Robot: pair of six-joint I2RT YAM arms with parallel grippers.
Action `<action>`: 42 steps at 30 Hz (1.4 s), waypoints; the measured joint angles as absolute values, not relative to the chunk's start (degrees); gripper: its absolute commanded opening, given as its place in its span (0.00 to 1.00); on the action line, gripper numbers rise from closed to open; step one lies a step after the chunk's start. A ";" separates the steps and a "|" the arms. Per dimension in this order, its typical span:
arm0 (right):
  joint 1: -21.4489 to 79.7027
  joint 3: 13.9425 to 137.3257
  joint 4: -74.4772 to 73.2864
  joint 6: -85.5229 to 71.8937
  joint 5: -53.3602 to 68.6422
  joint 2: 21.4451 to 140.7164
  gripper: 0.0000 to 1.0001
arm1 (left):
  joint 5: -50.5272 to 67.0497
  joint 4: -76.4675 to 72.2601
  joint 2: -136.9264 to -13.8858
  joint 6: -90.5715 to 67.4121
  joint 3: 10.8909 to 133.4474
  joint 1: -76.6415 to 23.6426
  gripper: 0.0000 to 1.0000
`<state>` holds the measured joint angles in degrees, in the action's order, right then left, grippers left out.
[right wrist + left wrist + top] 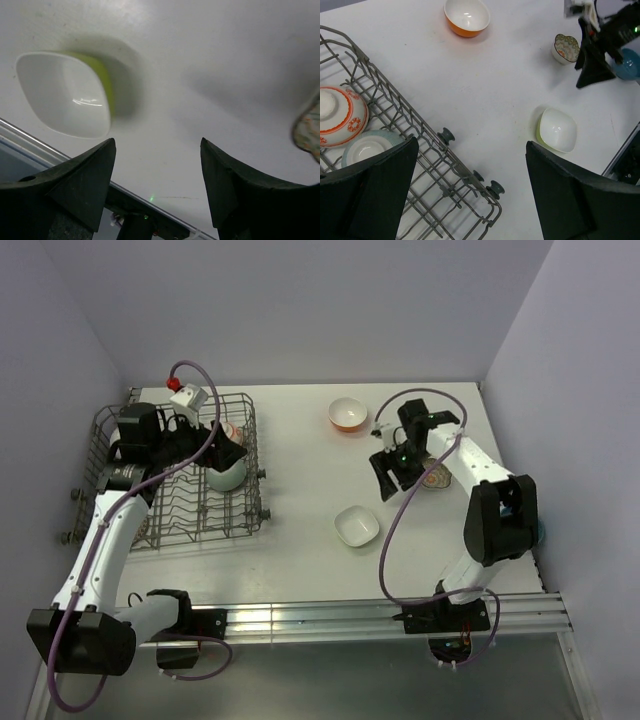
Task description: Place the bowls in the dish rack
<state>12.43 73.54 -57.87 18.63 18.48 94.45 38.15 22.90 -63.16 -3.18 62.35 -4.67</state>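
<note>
The grey wire dish rack [256,502] stands at the left. A red-orange patterned bowl [340,120] and a pale green bowl [367,147] rest in it. My left gripper [472,142] hangs open and empty over the rack's right edge [450,172]. On the table lie an orange bowl [347,415], a square white bowl with a green outside [357,526] and a scalloped multicolour bowl [437,478]. My right gripper [157,141] is open and empty above bare table, with the square bowl [67,95] on one side and the scalloped bowl [307,130] on the other.
A blue bowl [627,62] sits past the right arm near the table's right edge. The metal rail [350,620] runs along the near edge. Grey walls close in the back and both sides.
</note>
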 measured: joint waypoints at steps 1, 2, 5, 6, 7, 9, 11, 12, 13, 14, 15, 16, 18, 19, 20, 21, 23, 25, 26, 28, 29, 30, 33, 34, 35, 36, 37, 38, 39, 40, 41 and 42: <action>10.59 76.01 -58.57 19.11 18.46 95.66 0.75 | 38.54 22.33 -63.37 -3.62 62.26 -4.67 0.93; 8.36 78.32 -58.96 19.59 18.50 96.68 0.75 | 38.92 21.65 -63.75 -3.84 62.15 -4.67 0.93; 1.87 84.42 -59.75 21.54 17.37 98.61 0.75 | 39.64 20.01 -65.10 -4.45 62.00 -4.67 0.93; -0.38 86.72 -60.53 22.46 17.02 99.26 0.75 | 39.75 19.44 -65.41 -4.80 61.91 -4.67 0.93; -2.39 89.19 -61.41 23.46 16.62 100.18 0.75 | 39.83 18.90 -65.78 -5.21 61.78 -4.67 0.93; -5.28 93.78 -62.78 25.30 15.73 102.54 0.75 | 40.05 18.06 -66.26 -5.58 61.47 -4.67 0.93; -7.14 98.02 -63.99 27.22 15.22 105.93 0.76 | 40.45 17.61 -66.67 -5.72 61.41 -4.67 0.93; -7.64 99.18 -64.12 28.03 14.98 107.37 0.76 | 40.69 17.34 -66.94 -5.69 61.41 -4.67 0.93; -8.03 99.92 -64.31 28.75 14.76 108.73 0.77 | 40.75 17.10 -67.07 -5.67 61.41 -4.67 0.93; -8.51 100.60 -64.69 29.71 14.52 110.41 0.77 | 40.86 16.99 -67.33 -5.65 61.41 -4.67 0.92; -8.80 100.97 -64.93 30.39 14.35 111.72 0.77 | 40.93 17.02 -67.51 -5.52 61.41 -4.67 0.93; -9.08 101.27 -65.17 31.33 14.04 113.30 0.78 | 41.01 17.06 -67.75 -5.34 61.43 -4.67 0.92; -9.37 101.30 -65.25 33.01 13.58 115.37 0.78 | 41.17 17.23 -68.25 -5.08 61.47 -4.67 0.92; -9.43 101.30 -65.32 33.89 13.30 116.25 0.78 | 41.17 17.37 -68.47 -4.93 61.47 -4.67 0.92; -9.54 101.30 -65.34 34.89 13.04 116.90 0.78 | 41.17 17.52 -68.51 -4.89 61.47 -4.67 0.92; -9.54 101.30 -65.32 35.55 12.99 117.21 0.77 | 41.15 17.54 -68.51 -4.89 61.47 -4.67 0.92; -9.54 101.25 -65.23 37.04 12.75 117.60 0.77 | 41.12 17.28 -68.47 -4.95 61.47 -4.67 0.92; -9.54 101.16 -64.97 37.93 12.29 117.71 0.76 | 41.12 17.15 -68.47 -5.17 61.41 -4.67 0.92; -9.54 101.10 -64.69 38.30 11.97 117.86 0.76 | 41.12 17.10 -68.47 -5.23 61.32 -4.67 0.91; -9.54 100.90 -63.70 38.87 11.49 118.41 0.76 | 41.15 16.99 -68.47 -5.45 61.08 -4.67 0.91; -9.54 100.79 -63.31 39.05 11.31 118.85 0.76 | 41.15 16.99 -68.47 -5.56 60.97 -4.67 0.91; -9.54 100.73 -63.02 39.22 11.22 119.28 0.75 | 41.15 17.02 -68.47 -5.63 60.93 -4.67 0.91; -9.54 100.36 -61.47 39.79 11.09 121.14 0.73 | 41.12 17.12 -68.47 -5.61 60.86 -4.67 0.91; -9.54 100.09 -60.84 39.99 11.09 121.84 0.70 | 41.12 17.32 -68.47 -5.58 60.86 -4.67 0.90; -9.54 99.98 -60.51 40.18 11.11 122.43 0.68 | 41.10 17.47 -68.47 -5.54 60.86 -4.67 0.90; -9.54 99.74 -60.01 40.23 11.22 123.02 0.63 | 41.12 17.69 -68.47 -5.43 60.86 -4.67 0.90; -9.54 99.42 -59.57 40.42 11.25 123.44 0.54 | 41.10 17.96 -68.47 -5.39 60.86 -4.67 0.89; -9.54 98.85 -59.05 40.73 11.42 123.61 0.49 | 41.10 18.13 -68.47 -5.39 60.86 -4.67 0.89; -9.54 98.10 -58.63 40.84 11.53 123.61 0.42 | 41.08 18.28 -68.47 -5.39 60.86 -4.67 0.89; -9.54 97.45 -58.33 40.93 11.68 123.61 0.38 | 41.04 18.28 -68.47 -5.41 60.86 -4.64 0.89; -9.54 96.64 -57.69 41.04 11.68 123.61 0.34 | 40.99 18.24 -68.47 -5.43 60.84 -4.64 0.88; -9.54 95.66 -56.80 40.97 11.81 123.57 0.31 | 40.91 18.22 -68.42 -5.52 60.77 -4.58 0.88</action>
<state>-9.54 95.66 -56.80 40.97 11.81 123.57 40.91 18.22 -68.42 -5.52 60.77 -4.58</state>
